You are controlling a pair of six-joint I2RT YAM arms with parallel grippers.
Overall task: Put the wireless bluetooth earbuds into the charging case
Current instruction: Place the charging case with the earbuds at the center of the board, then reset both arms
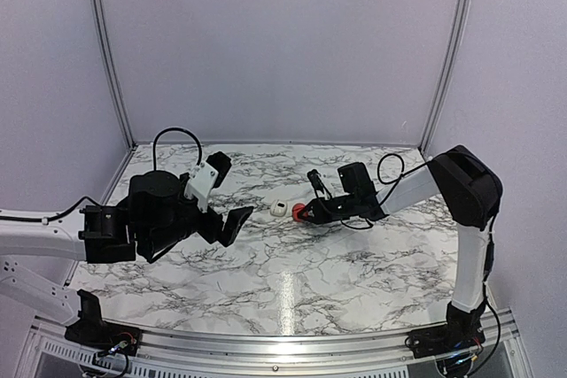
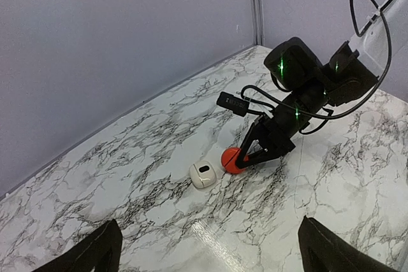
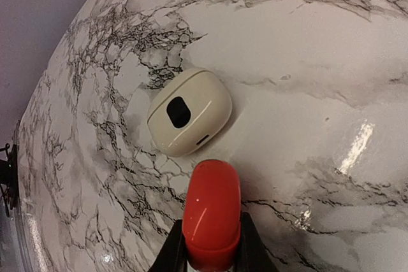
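charging case (image 3: pixel 189 112): glossy smooth plastic | red ball (image 3: pixel 211 208): glossy | table (image 3: pixel 319 42): polished marble-look

light: bright, even; glare: streak on table (image 1: pixel 285 294); R wrist: fisheye edges

The charging case (image 1: pixel 280 211) lay on the table (image 1: pixel 292 281), near the table's middle. A rounded object (image 3: pixel 211 214) sat just to the right of the case. Whether it touched the case could not be determined. The object was clamped between the fingers (image 3: pixel 172 253) of the right gripper (image 1: pixel 308 212), which reached in from the right of the case. The left gripper (image 1: pixel 227 196) stood to the left of the case, clear of it, with its fingers (image 2: pixel 95 253) spread. The enclosure's rear wall (image 1: pixel 283 42) stood behind the case, at the far edge of the table.
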